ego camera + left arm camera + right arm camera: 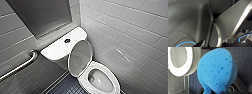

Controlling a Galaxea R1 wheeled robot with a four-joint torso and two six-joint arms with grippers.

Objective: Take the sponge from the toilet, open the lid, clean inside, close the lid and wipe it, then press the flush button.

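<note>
The white toilet (pixel 110 86) stands in the corner with its bowl open. The lid (pixel 80 58) is raised and leans back against the tank (pixel 58 50). The dark round flush button (pixel 67 40) sits in the middle of the tank top. In the right wrist view the bright blue sponge (pixel 218 70) looms large, pinched at its lower edge by my right gripper (pixel 216 91), which is shut on it. Beyond the sponge, the seat ring and bowl (pixel 189 62) lie some way off. The left wrist view faces dark panels of my own body (pixel 190 20), and nothing is held there.
A steel grab bar (pixel 22 65) runs along the grey tiled wall left of the tank. A white tiled wall (pixel 130 35) closes the right side. The floor (pixel 67 87) is dark blue mosaic. A grey framed panel (pixel 42 15) hangs above the tank.
</note>
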